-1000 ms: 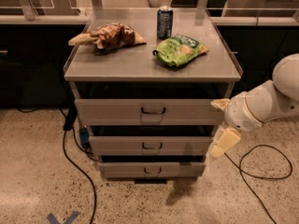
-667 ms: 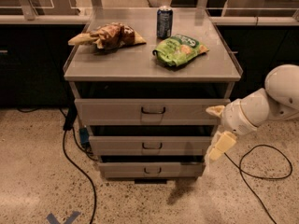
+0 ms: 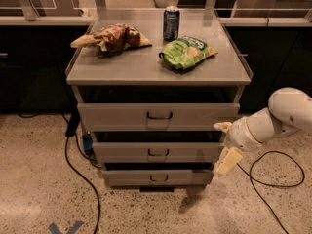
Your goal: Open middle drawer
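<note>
The middle drawer (image 3: 158, 151) is a shallow light-grey front with a small dark wire handle, between the taller top drawer (image 3: 158, 116) and the lower bottom drawer (image 3: 158, 177) of a grey cabinet. A dark gap shows above it. My gripper (image 3: 225, 144) is at the cabinet's right front corner, level with the middle drawer's right end and well right of its handle. Its two cream fingers (image 3: 229, 161) are spread apart and hold nothing.
On the cabinet top (image 3: 146, 67) lie a brown chip bag (image 3: 112, 37), a green chip bag (image 3: 187, 51) and a dark soda can (image 3: 171, 22). Black cables run on the speckled floor at the left (image 3: 83, 169) and right (image 3: 273, 174). Dark counters stand behind.
My gripper has moved down and slightly left, from beside the top drawer's right end to beside the middle drawer's right end. The drawers have not moved.
</note>
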Controlling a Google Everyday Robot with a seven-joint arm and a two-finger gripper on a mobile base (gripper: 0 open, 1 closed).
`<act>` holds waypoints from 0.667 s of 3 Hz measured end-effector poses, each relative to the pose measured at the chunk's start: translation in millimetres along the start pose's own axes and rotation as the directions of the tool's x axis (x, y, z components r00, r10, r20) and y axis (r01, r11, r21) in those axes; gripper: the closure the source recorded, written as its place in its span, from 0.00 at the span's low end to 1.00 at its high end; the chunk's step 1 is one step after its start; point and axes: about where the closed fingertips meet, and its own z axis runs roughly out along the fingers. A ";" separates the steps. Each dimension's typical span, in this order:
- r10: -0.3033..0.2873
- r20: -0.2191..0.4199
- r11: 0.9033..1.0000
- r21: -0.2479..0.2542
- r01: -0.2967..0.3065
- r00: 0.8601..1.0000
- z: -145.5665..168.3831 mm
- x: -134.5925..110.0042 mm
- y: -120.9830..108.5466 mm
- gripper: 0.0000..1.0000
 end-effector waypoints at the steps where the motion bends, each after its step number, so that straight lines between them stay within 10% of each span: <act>1: -0.066 -0.079 0.994 0.084 0.073 0.995 14.5 -0.6 1.7 0.00; 2: -0.065 -0.097 0.987 0.139 0.078 0.993 18.6 -0.3 21.4 0.00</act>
